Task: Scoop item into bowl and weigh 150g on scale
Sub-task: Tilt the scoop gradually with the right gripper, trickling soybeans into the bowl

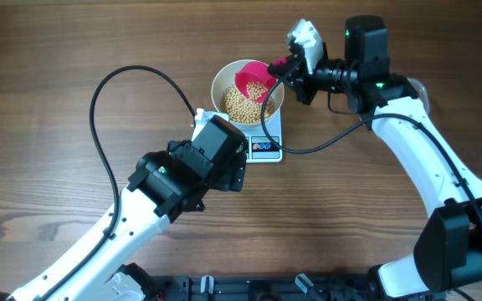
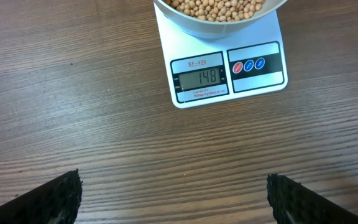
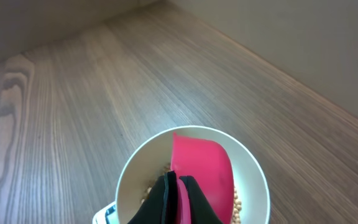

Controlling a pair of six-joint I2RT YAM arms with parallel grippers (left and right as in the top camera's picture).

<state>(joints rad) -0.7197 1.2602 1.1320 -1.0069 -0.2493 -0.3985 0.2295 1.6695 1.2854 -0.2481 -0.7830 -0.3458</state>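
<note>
- The wooden table (image 1: pixel 57 125) carried everything the job needed. A second container showed partly behind the right arm.
- The left gripper (image 2: pixel 174 202) hung with its fingers spread as wide as they go, holding nothing. Bare wood lay between them.
- The right gripper (image 3: pixel 176 199) was clamped tight on the handle of a pink scoop (image 3: pixel 201 165), whose pan reached forward from the fingertips.
- The scale (image 2: pixel 166 43) sat ahead of the left fingers, well apart from them, with its front facing them.
- The bowl (image 3: pixel 138 165) stood on the scale, directly under the right fingertips, and the scoop pan was inside its rim.
- The beans (image 2: pixel 216 7) were piled in the bowl, beyond the left fingers and beneath the right ones.
- The display (image 2: pixel 199 76) read 148, so the scooping looked nearly finished. By my judgement only a few more beans were needed to reach the target, and then the scoop would have to be lifted clear for a true reading.
</note>
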